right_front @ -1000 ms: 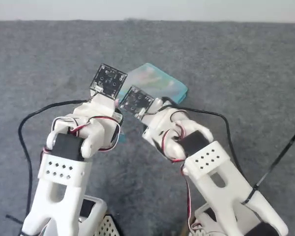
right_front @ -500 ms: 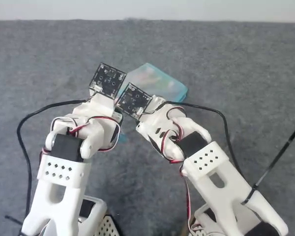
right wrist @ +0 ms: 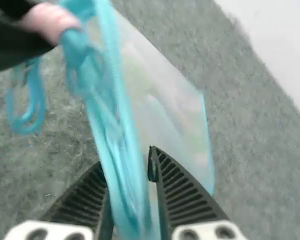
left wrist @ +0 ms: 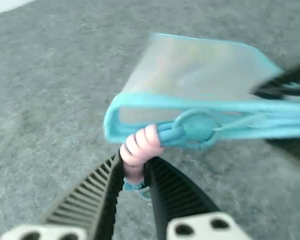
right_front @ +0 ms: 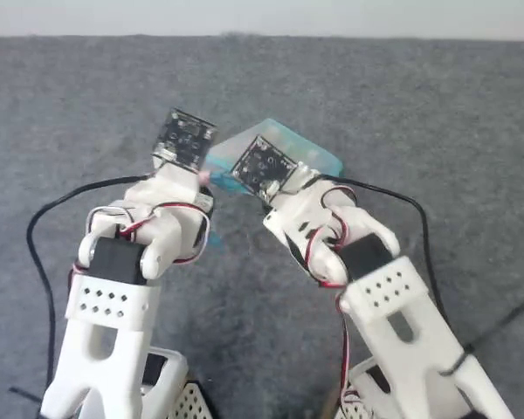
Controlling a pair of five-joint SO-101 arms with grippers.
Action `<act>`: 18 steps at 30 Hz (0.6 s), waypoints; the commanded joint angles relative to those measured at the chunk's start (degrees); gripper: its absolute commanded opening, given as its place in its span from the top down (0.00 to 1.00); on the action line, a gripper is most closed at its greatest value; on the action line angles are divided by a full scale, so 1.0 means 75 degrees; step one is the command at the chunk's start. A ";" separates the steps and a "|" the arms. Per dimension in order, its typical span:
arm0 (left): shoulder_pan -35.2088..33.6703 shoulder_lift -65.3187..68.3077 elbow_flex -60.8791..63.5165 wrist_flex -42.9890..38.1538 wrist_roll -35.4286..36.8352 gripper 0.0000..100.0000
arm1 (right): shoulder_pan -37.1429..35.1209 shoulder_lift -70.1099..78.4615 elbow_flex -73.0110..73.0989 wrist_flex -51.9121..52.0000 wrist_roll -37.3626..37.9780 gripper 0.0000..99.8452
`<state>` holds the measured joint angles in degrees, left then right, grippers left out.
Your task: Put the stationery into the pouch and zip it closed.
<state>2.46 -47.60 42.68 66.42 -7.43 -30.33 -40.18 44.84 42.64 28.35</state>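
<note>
On your left, the left gripper (left wrist: pixel 135 169) has its two ribbed black fingers pinched narrow on one pink zip pull (left wrist: pixel 138 146), rounded and ridged. One thin turquoise cord (left wrist: pixel 192 128) ties the pull to the single pouch (left wrist: pixel 190 70), which is flat translucent plastic with turquoise fabric edging. It is held up above the grey, felt-like table (right_front: pixel 437 113), between your two arms. On your right, the right gripper (right wrist: pixel 128 167) is clamped on the pouch's turquoise edge.

pouch (left wrist: pixel 200 75): transl. smooth plastic, teal cloth-like trim | zip pull (left wrist: pixel 137 147): pink, ridged, rubbery-lkg | table cover (right_front: pixel 419 105): grey carpet-like cloth, rough, matt | left gripper (left wrist: pixel 134 164): black ribbed plastic
</note>
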 commanded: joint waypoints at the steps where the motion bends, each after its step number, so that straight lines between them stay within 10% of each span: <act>1: -0.1125 -0.0199 0.0369 -0.1008 -0.0246 0.99 | 0.0404 -0.1495 0.0305 0.0873 0.0656 0.99; 18: -0.0176 -0.0211 0.0756 -0.0985 -0.0281 0.99 | -0.0580 -0.3886 0.1289 0.2057 0.0082 0.96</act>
<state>-3.08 -47.52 49.36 58.42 -9.36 -29.19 -70.15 55.38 58.37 33.63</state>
